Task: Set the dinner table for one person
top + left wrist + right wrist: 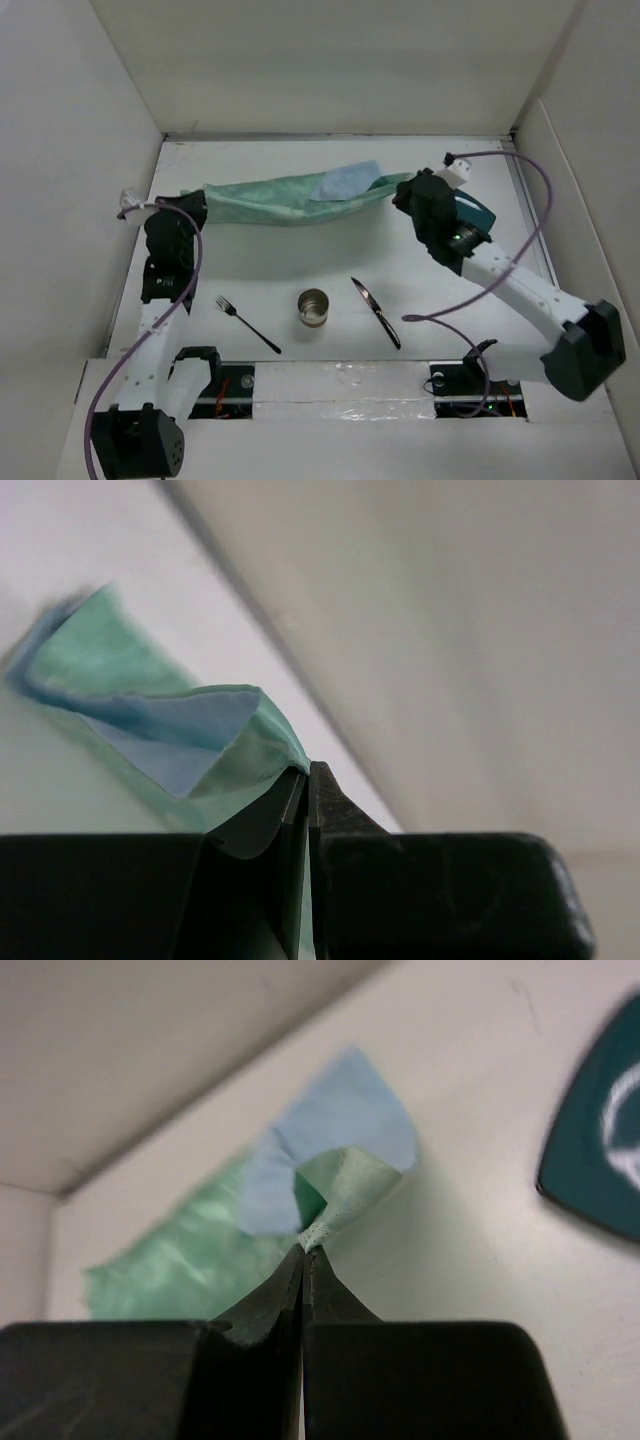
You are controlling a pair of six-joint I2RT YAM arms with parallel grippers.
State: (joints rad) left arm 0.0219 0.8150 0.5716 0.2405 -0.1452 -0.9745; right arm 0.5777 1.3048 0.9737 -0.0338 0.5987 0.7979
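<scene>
A mint-green cloth hangs bunched in a long band between my two grippers, over the far part of the white dinner table. My left gripper is shut on its left end, with the jaws pinching the cloth at the tips. My right gripper is shut on the right corner, which sticks out past the closed tips. A light-blue patch shows at the right end; I cannot tell whether it is the cloth's underside or a separate piece.
A fork, a metal cup and a knife lie in a row on the near part of the table. A dark teal plate sits partly under the right arm, also in the right wrist view. White walls border the table.
</scene>
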